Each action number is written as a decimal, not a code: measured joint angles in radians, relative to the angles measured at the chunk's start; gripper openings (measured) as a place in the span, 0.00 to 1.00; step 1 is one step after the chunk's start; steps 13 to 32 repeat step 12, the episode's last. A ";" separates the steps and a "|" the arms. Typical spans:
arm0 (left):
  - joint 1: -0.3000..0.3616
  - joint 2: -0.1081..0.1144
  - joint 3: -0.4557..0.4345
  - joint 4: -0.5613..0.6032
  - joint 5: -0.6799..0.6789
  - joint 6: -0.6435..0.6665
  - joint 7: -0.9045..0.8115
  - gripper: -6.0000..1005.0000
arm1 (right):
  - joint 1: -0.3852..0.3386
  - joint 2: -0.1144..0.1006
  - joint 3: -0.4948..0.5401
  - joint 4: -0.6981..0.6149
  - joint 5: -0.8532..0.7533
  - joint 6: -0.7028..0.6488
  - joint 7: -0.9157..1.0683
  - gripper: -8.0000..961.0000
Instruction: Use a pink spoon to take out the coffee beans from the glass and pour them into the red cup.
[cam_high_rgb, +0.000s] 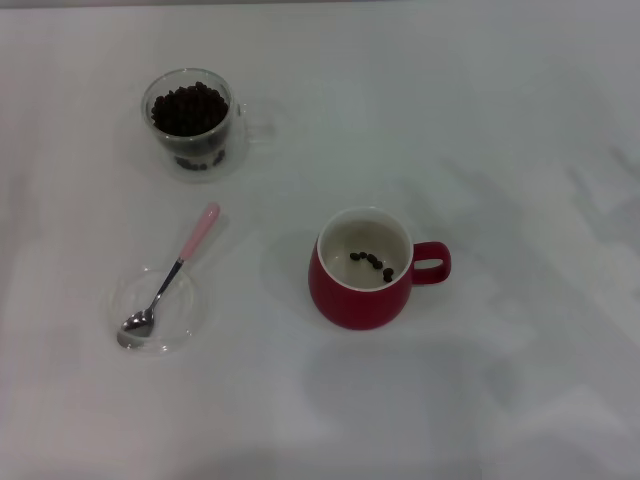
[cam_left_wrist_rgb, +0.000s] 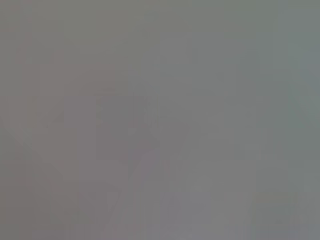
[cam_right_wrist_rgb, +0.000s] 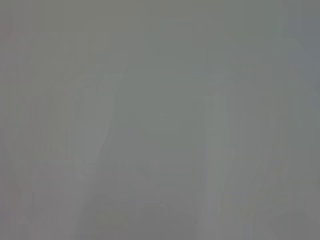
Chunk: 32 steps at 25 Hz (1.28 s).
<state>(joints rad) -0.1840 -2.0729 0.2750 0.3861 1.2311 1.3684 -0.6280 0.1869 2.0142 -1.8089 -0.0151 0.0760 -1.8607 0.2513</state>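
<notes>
In the head view the glass (cam_high_rgb: 193, 125) stands at the back left, heaped with coffee beans (cam_high_rgb: 189, 108), its clear handle pointing right. The pink spoon (cam_high_rgb: 170, 277) lies with its metal bowl on a clear saucer (cam_high_rgb: 190, 315) and its pink handle angled up and to the right over the rim. The red cup (cam_high_rgb: 366, 268) stands near the middle, handle to the right, with a few beans (cam_high_rgb: 373, 263) on its cream inside. Neither gripper shows in the head view. Both wrist views show only a blank grey surface.
Everything stands on a plain white tabletop (cam_high_rgb: 520, 120). Faint shadows fall across its right side and near front.
</notes>
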 joint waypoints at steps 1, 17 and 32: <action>-0.002 0.001 -0.001 -0.009 -0.004 -0.002 0.010 0.45 | -0.002 0.000 0.000 0.000 0.000 0.006 0.000 0.68; -0.001 -0.005 0.001 -0.112 -0.079 0.001 0.102 0.45 | 0.013 0.000 0.035 -0.021 0.009 0.037 0.012 0.68; -0.001 -0.005 0.001 -0.112 -0.079 0.001 0.102 0.45 | 0.013 0.000 0.035 -0.021 0.009 0.037 0.012 0.68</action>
